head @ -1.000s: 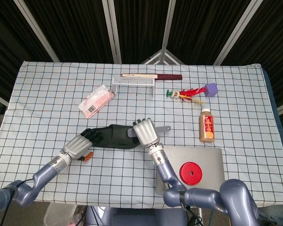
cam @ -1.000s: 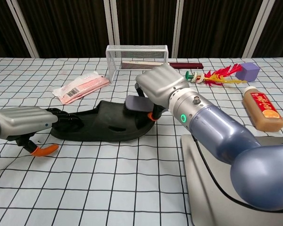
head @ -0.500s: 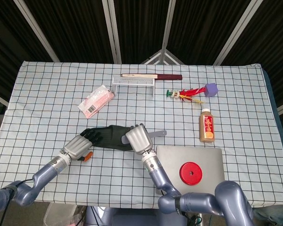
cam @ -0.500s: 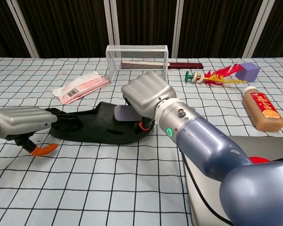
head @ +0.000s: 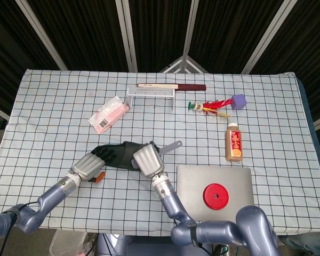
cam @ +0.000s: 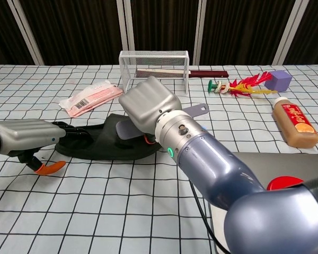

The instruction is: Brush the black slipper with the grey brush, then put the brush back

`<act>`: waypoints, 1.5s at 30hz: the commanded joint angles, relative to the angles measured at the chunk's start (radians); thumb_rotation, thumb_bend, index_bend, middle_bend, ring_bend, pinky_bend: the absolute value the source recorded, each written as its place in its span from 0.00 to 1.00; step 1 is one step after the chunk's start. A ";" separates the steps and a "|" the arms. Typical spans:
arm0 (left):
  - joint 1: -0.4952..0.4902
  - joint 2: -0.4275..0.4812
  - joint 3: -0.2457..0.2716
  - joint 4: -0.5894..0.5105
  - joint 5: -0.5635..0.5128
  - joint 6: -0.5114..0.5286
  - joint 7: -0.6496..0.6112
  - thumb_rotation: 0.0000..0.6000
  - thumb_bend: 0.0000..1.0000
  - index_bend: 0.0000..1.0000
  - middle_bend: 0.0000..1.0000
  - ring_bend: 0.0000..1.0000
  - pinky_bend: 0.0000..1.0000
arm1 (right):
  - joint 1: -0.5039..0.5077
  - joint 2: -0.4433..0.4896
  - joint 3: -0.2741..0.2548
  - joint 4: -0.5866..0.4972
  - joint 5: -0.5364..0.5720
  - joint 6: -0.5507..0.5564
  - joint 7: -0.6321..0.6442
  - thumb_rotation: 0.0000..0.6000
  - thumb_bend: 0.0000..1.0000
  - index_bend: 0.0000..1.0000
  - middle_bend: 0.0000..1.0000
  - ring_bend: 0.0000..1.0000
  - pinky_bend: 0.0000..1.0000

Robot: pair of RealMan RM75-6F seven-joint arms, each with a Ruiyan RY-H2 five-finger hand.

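The black slipper [head: 120, 153] lies on the checked cloth, left of centre; in the chest view the slipper [cam: 93, 142] runs left to right. My left hand [head: 88, 166] holds its left end, dark fingers [cam: 69, 132] laid over it. My right hand [head: 148, 160] grips the grey brush and presses the brush head [cam: 128, 130] onto the slipper's middle. The brush handle [head: 173, 145] sticks out to the right, and in the chest view the handle [cam: 199, 110] points up and right. The right hand [cam: 148, 106] hides the slipper's right half.
A white wire rack [head: 151, 93] stands at the back with a dark stick [head: 173, 86] behind it. A pink packet [head: 109, 114] lies back left. A feather toy [head: 210, 108], purple block [head: 238, 101] and brown bottle [head: 234, 142] sit right. A grey slab [head: 240, 178] with a red disc [head: 216, 195] lies front right.
My right hand has swept the brush leftward along the slipper, from its right end to its middle, nearer the left hand. The left hand and slipper have stayed put.
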 commanded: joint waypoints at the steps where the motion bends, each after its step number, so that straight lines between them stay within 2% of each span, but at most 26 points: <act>1: -0.003 0.004 0.001 -0.008 0.000 0.000 0.001 0.79 0.74 0.00 0.01 0.00 0.00 | 0.005 -0.002 0.005 -0.019 -0.001 0.015 -0.036 1.00 0.77 0.81 0.76 0.59 0.61; 17: -0.012 0.008 0.004 -0.021 -0.022 -0.002 0.015 0.79 0.74 0.00 0.01 0.00 0.00 | 0.002 0.007 -0.016 -0.055 0.022 0.085 -0.250 1.00 0.77 0.81 0.76 0.59 0.61; 22: -0.015 0.004 0.005 -0.021 -0.025 -0.002 0.020 0.79 0.74 0.00 0.01 0.00 0.00 | -0.009 0.012 -0.016 -0.062 0.036 0.090 -0.260 1.00 0.77 0.81 0.76 0.59 0.61; 34: -0.019 -0.003 0.005 -0.023 -0.039 0.005 0.034 0.78 0.75 0.00 0.02 0.00 0.00 | 0.000 -0.049 -0.024 0.035 0.062 0.046 -0.266 1.00 0.77 0.81 0.76 0.59 0.61; 45: -0.027 0.003 0.005 -0.020 -0.050 -0.006 0.027 0.78 0.77 0.00 0.02 0.00 0.00 | 0.031 -0.134 0.005 0.148 0.087 0.053 -0.350 1.00 0.77 0.81 0.76 0.59 0.61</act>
